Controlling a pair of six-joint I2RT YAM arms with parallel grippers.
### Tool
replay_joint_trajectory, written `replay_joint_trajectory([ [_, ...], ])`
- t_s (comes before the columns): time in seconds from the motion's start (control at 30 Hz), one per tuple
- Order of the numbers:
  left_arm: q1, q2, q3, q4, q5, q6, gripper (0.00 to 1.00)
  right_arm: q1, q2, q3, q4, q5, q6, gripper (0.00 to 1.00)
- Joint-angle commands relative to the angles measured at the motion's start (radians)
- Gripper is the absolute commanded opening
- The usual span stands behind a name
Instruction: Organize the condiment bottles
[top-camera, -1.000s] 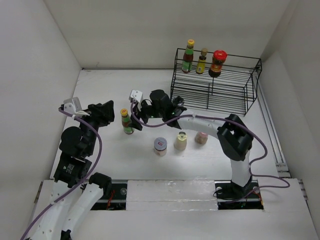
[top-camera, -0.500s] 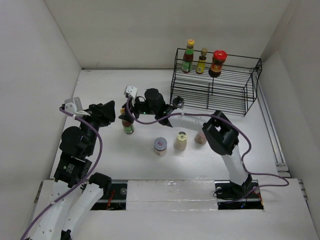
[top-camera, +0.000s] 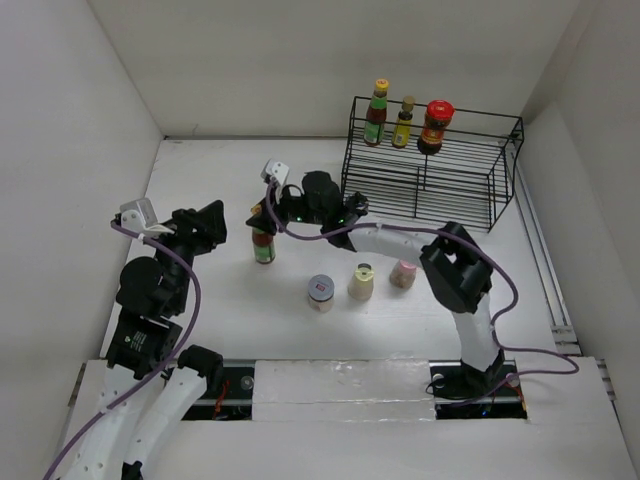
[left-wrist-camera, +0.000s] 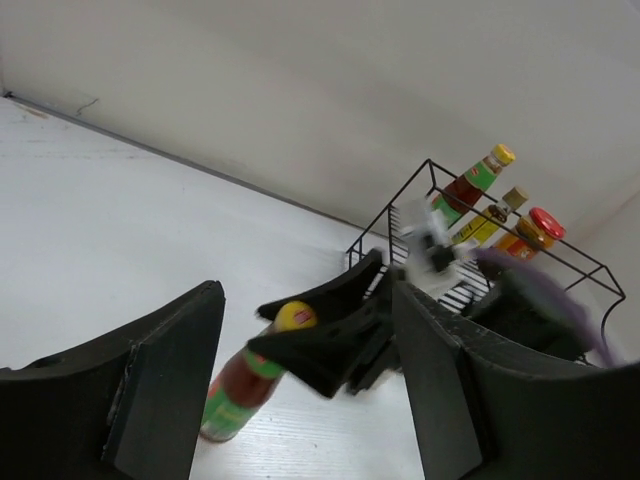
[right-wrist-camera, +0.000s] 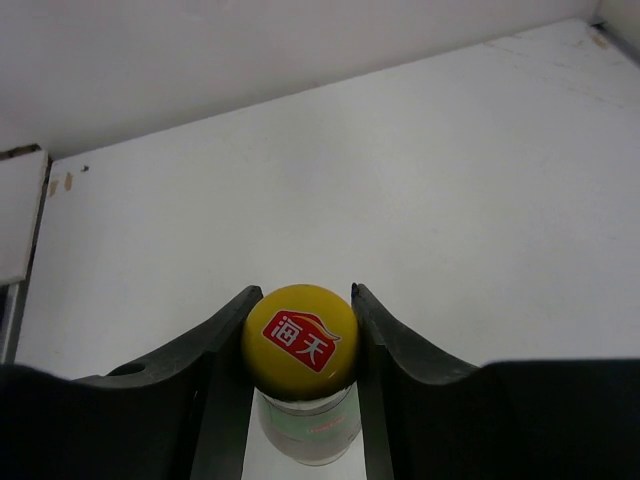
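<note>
Right gripper is clamping its narrowed jaws on the yellow cap of a dark, green-labelled glass sauce bottle.
The bottle is standing upright near mid-table, at 8 o'clock of the black wire rack and well apart from its edge. Left gripper is hovering just at the bottle's 9 o'clock, jaws about half apart and holding nothing. Bare white tabletop is stretching from 10 to 12 o'clock up to the back wall. A silver-lidded jar is sitting near at 4 o'clock.
</note>
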Motion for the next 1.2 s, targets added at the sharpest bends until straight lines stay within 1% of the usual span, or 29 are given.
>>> replay_joint_trajectory([
  [0.0, 0.006, 0.001, 0.009, 0.02, -0.005, -0.015, 0.64, -0.053, -0.278, 0.036, 0.175, 0.035, 0.031, 0.27],
  [0.07, 0.006, -0.013, 0.009, 0.02, -0.005, -0.015, 0.7, -0.088, -0.347, 0.017, 0.164, 0.062, 0.031, 0.27],
  [0.1, 0.006, -0.013, 0.009, 0.032, -0.005, -0.015, 0.72, -0.105, -0.413, 0.008, 0.142, 0.078, 0.031, 0.27],
  [0.13, 0.006, -0.013, 0.009, 0.032, 0.007, -0.015, 0.74, -0.125, -0.444, 0.008, 0.122, 0.108, 0.031, 0.27],
  [0.2, 0.006, 0.007, 0.009, 0.02, 0.018, -0.015, 0.75, -0.199, -0.528, -0.001, 0.076, 0.137, 0.031, 0.27],
  [0.23, 0.006, 0.007, 0.009, 0.02, 0.018, -0.015, 0.77, -0.229, -0.556, -0.01, 0.033, 0.157, 0.031, 0.27],
  [0.27, 0.006, 0.007, 0.009, 0.02, 0.029, -0.015, 0.79, -0.29, -0.582, -0.01, 0.013, 0.205, 0.031, 0.27],
  [0.3, 0.006, 0.007, 0.009, 0.032, 0.029, -0.006, 0.83, -0.324, -0.606, -0.02, -0.006, 0.228, 0.031, 0.26],
  [0.37, 0.006, 0.016, 0.009, 0.032, 0.052, -0.006, 0.84, -0.395, -0.654, -0.001, -0.07, 0.283, 0.022, 0.26],
  [0.4, 0.006, 0.028, 0.018, 0.02, 0.052, -0.006, 0.84, -0.465, -0.654, 0.012, -0.092, 0.296, 0.022, 0.26],
  [0.47, 0.006, 0.028, 0.018, 0.02, 0.061, -0.006, 0.85, -0.536, -0.654, 0.071, -0.15, 0.319, 0.022, 0.26],
  [0.5, 0.006, 0.028, 0.018, 0.029, 0.061, -0.006, 0.85, -0.605, -0.654, 0.092, -0.167, 0.319, 0.022, 0.26],
  [0.6, 0.006, 0.028, 0.018, 0.029, 0.061, -0.006, 0.85, -0.693, -0.604, 0.198, -0.243, 0.328, 0.013, 0.26],
  [0.63, 0.006, 0.028, 0.018, 0.029, 0.061, -0.006, 0.85, -0.748, -0.587, 0.227, -0.263, 0.328, 0.013, 0.25],
  [0.67, 0.006, 0.019, 0.018, 0.029, 0.061, -0.006, 0.85, -0.772, -0.552, 0.284, -0.282, 0.328, 0.013, 0.25],
  [0.73, 0.006, 0.019, 0.018, 0.029, 0.061, 0.004, 0.85, -0.837, -0.521, 0.334, -0.334, 0.328, 0.013, 0.25],
  [0.83, 0.006, 0.019, 0.018, 0.029, 0.061, 0.004, 0.85, -0.889, -0.496, 0.371, -0.343, 0.343, 0.023, 0.25],
  [0.93, 0.006, 0.028, 0.018, 0.038, 0.07, 0.004, 0.85, -0.914, -0.45, 0.399, -0.353, 0.365, 0.023, 0.25],
  [1.17, 0.006, 0.028, 0.018, 0.037, 0.079, 0.004, 0.85, -0.97, -0.346, 0.503, -0.406, 0.334, 0.023, 0.25],
])
